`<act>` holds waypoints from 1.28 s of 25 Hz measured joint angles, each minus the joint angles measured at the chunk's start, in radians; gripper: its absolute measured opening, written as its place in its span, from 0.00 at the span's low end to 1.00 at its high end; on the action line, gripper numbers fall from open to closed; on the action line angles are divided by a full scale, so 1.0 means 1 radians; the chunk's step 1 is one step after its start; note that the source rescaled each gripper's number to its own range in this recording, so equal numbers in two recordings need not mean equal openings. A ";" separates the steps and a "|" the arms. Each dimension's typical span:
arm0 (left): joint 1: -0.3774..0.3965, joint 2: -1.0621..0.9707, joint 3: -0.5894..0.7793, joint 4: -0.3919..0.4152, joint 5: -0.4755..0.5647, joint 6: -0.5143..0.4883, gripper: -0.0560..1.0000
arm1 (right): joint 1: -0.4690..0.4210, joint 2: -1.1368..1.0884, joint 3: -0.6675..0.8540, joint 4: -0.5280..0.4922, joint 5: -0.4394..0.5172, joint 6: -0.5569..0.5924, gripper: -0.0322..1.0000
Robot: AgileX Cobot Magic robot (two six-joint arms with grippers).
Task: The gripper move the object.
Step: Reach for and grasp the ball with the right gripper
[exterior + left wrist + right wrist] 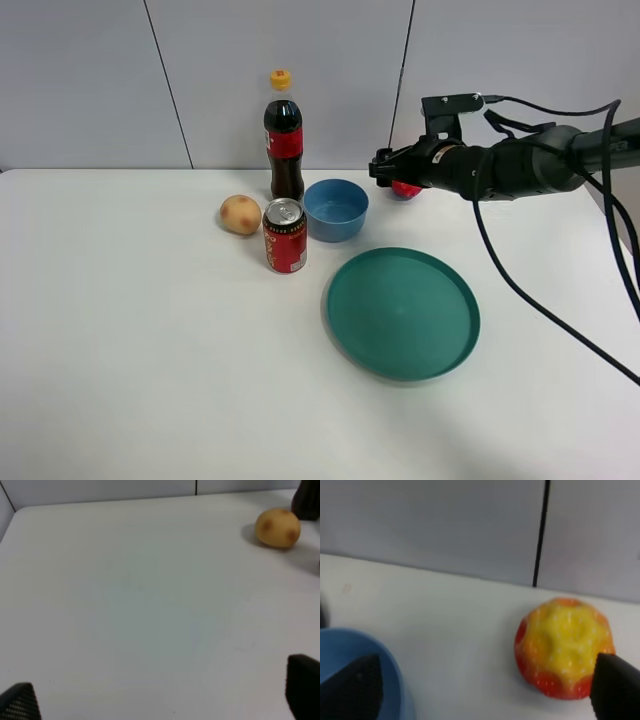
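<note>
The bumpy ball [406,190] shows only as a red patch on the white table at the back right, mostly hidden behind my right gripper [384,167]. In the right wrist view the ball [565,647] is yellow on top and red around the sides. It rests on the table close to one black fingertip [615,690]. The right gripper [485,695] is open with its jaws wide apart, holding nothing. My left gripper [160,700] is open and empty over bare table, and it is out of the exterior view.
A blue bowl [335,209] stands just left of the right gripper and shows in the right wrist view [370,640]. A cola bottle [284,140], a red can [285,236] and a tan fruit [240,214] stand further left. A green plate [402,312] lies in front.
</note>
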 joint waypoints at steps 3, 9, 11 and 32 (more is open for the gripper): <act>0.000 0.000 0.000 0.000 0.000 0.000 1.00 | 0.000 0.000 0.000 0.000 -0.001 -0.070 0.74; 0.000 0.000 0.000 0.000 0.000 0.000 1.00 | -0.002 0.007 0.000 0.026 0.024 -0.136 0.74; 0.000 0.000 0.000 0.000 0.000 0.000 1.00 | -0.013 0.019 0.000 0.047 0.024 -0.144 0.74; 0.000 0.000 0.000 0.000 0.000 0.000 1.00 | -0.069 0.129 -0.001 0.136 -0.147 -0.153 0.74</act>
